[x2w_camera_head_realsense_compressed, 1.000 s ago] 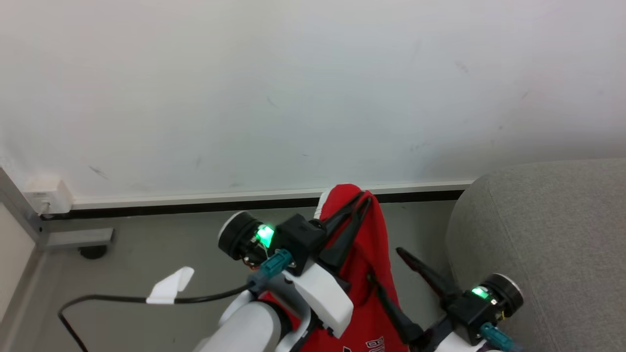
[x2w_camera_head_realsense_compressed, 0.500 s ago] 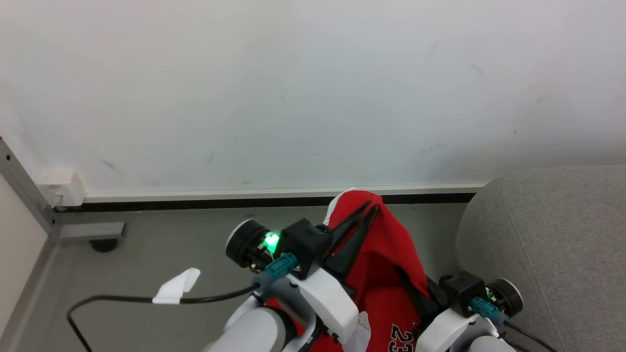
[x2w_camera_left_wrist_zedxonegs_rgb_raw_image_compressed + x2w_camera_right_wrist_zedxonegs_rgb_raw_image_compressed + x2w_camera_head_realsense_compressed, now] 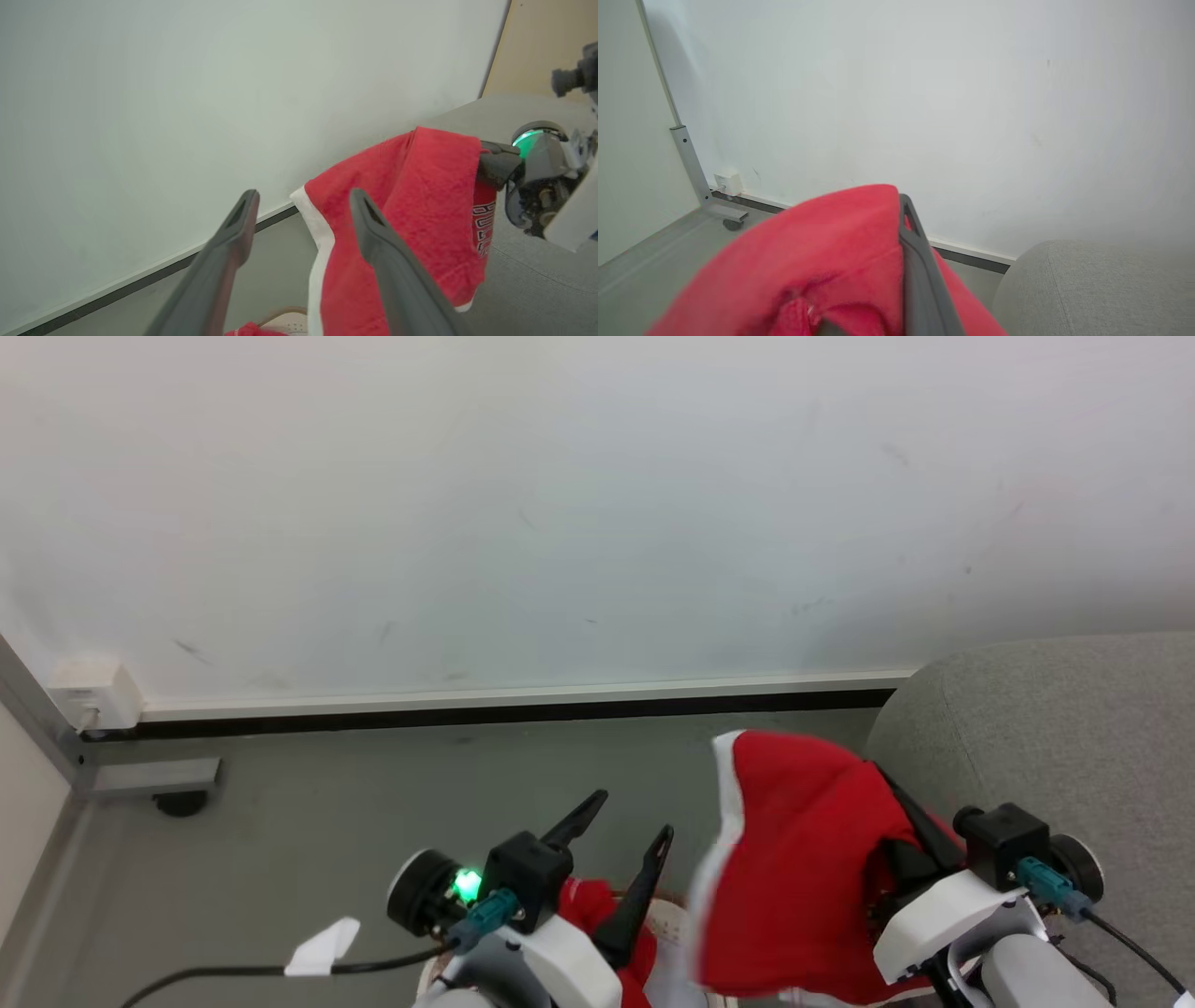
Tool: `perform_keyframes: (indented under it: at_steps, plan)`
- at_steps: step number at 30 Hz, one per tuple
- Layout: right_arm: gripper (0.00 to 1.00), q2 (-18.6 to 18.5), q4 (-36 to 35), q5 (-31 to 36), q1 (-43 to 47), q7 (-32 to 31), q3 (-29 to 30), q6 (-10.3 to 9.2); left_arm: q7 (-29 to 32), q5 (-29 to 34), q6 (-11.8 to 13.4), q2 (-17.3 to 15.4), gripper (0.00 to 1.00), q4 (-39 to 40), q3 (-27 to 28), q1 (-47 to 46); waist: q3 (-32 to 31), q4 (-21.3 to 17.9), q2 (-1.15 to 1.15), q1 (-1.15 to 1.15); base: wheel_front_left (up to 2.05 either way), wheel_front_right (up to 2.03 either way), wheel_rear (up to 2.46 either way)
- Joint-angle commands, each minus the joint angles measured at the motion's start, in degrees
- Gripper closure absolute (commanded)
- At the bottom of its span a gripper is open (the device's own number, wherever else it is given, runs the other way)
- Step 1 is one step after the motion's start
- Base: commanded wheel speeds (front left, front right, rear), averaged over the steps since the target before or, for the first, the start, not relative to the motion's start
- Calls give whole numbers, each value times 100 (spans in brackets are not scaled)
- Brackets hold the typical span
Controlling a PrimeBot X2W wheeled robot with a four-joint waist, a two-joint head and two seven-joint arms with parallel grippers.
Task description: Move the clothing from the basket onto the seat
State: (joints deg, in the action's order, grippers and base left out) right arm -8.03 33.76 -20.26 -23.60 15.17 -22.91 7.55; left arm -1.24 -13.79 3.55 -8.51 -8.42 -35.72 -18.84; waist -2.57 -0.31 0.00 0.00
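— Holding one garment (image 3: 794,859): the right gripper (image 3: 887,793) is clamped shut on it, in the air, with the sofa (image 3: 1055,728) just to that gripper's right.
— Landed yet?
— No, it hangs from the jaws, not laid on the sofa. The left gripper (image 3: 631,814) is spread wide and empty; below it sits the basket (image 3: 667,924) with more red cloth (image 3: 583,905) inside. I judge one in transit, more to fetch.

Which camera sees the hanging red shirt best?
The left wrist view: the bright red soft fabric garment hangs there nearly whole, with its white stripe trim and some lettering. The head view shows it blurred, partly behind the right arm. The right wrist view has a close red blur.
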Motion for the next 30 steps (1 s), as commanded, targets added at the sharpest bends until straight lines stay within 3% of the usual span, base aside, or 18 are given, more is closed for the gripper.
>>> perform_keyframes:
  at_steps: [1,13,22,30]
  plan:
    - [100,-48,-43,23,-113,-2,37,-12,-104,-28,-12,-38,0,-86,7,99,20,-26,0,0,0,0,0]
    - [100,-270,-416,-4,-47,-3,301,-12,-1229,-129,-343,127,0,-1270,-191,210,64,-310,0,0,0,0,0]
    - [100,-352,-592,-24,-43,-3,298,-12,-1360,-165,-393,253,0,-1535,-183,92,110,-683,0,0,0,0,0]
    - [100,-516,-847,-64,-76,-3,307,-12,-1389,-205,-427,312,0,-1565,-164,66,275,-1428,0,0,0,0,0]
